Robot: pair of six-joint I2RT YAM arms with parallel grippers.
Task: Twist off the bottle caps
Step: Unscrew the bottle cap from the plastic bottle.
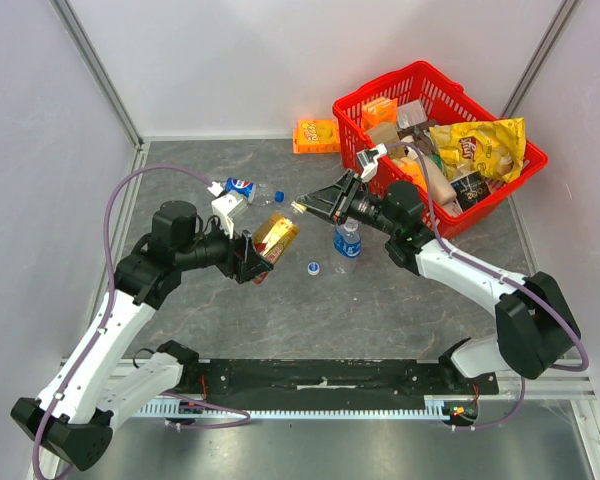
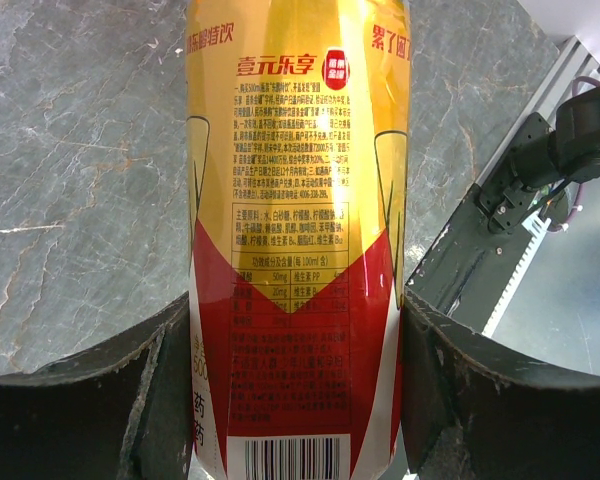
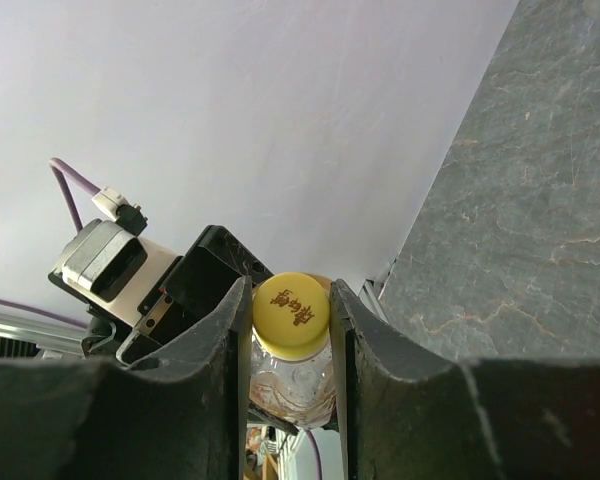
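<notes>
Right wrist view: the right gripper (image 3: 290, 330) is closed to a narrow gap on the yellow cap (image 3: 291, 310), with a finger pressed to each side (the neck under the cap is see-through). Left wrist view: the left gripper (image 2: 298, 400) stands about three-quarters open, clamped across the amber bottle (image 2: 295, 200) near its base, touching both flanks. Top view: the amber bottle hangs tilted above the tabletop (image 1: 380, 310), between the two grippers. A blue cap (image 1: 313, 267) lies near the right gripper, beside an upright clear bottle (image 1: 347, 240).
</notes>
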